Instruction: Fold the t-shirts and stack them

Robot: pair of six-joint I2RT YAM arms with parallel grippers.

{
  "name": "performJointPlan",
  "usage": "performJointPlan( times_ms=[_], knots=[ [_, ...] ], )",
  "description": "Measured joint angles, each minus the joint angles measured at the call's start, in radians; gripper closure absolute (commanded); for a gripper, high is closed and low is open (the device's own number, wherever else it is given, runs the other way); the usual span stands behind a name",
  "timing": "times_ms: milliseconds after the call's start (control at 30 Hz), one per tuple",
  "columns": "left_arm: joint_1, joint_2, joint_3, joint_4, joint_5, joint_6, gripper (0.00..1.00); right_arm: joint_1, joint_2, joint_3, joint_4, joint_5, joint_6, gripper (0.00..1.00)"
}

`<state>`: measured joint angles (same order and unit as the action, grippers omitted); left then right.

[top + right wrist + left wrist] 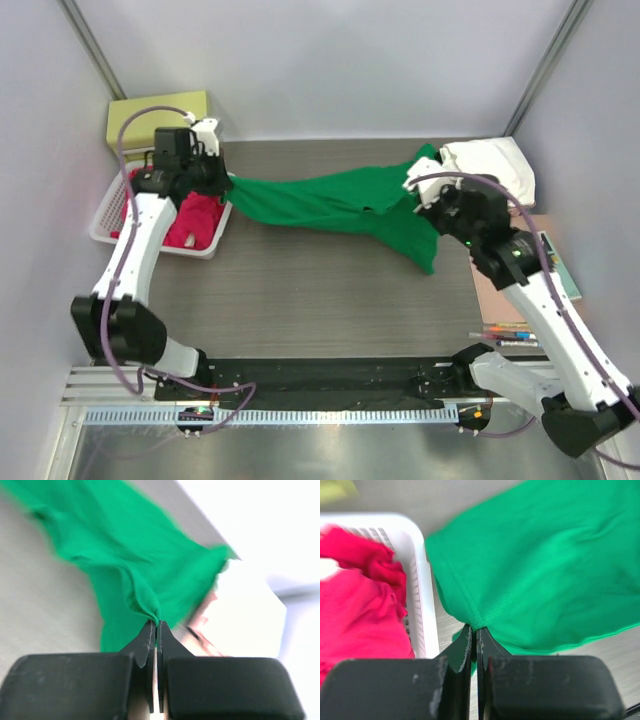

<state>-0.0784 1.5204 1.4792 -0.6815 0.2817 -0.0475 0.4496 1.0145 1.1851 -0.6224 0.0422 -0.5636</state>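
Pinching green tee (pixel 320 200), both end effectors (pixel 474 629) (pixel 156 624)

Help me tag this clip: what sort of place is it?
Probably a robot lab cell: plain white walls box in the table, two bolted-down arms hold a green t-shirt, basket alongside.

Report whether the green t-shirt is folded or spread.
Unfolded: the green t-shirt stretches, bunched, between the left gripper and right gripper, both shut on its edges.
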Motion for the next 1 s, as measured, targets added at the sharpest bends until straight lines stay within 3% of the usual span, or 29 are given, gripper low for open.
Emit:
performJointPlan(
  times_ms=[133, 333, 467, 800, 1000],
  knots=[
    [0.000, -0.223, -0.005, -0.024, 0.016, 0.011, 1.00, -0.120, -0.140, 0.000, -0.003, 0.041, -0.002, 0.99],
    [0.017, -0.643, -0.110, -0.011, 0.012, 0.061, 1.00, -0.165, -0.288, 0.066, -0.022, 0.114, 0.013, 0.99],
    [0.045, -0.809, -0.111, -0.025, -0.001, 0.087, 1.00, -0.176, -0.312, 0.175, -0.031, 0.133, 0.043, 0.99],
    [0.106, -0.766, 0.055, -0.067, 0.029, 0.090, 1.00, -0.224, -0.253, 0.480, -0.071, 0.087, 0.106, 0.99],
    [0.111, -0.789, 0.137, -0.081, 0.043, 0.082, 1.00, -0.257, -0.240, 0.576, -0.104, 0.022, 0.141, 0.99]
  ],
)
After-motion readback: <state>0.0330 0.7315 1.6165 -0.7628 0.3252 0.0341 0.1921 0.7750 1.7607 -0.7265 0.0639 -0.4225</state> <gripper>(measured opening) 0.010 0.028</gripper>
